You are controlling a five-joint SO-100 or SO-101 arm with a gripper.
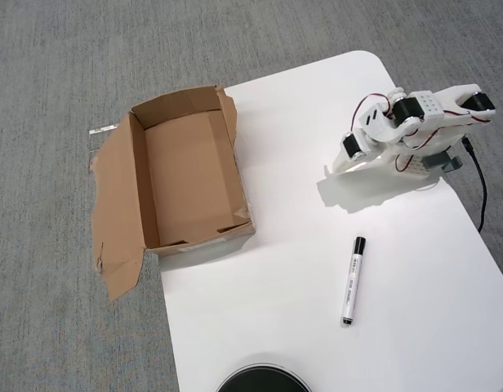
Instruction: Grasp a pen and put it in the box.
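Overhead view: pen (353, 281) lies alone on the white table (415, 327), right of the empty box (186, 175); folded arm's jaws unreadable, holding nothing visible.

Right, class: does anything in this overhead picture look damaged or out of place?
Yes: the box has ragged, torn flaps, one splayed flat, and it overhangs the table edge. The pen lies intact.
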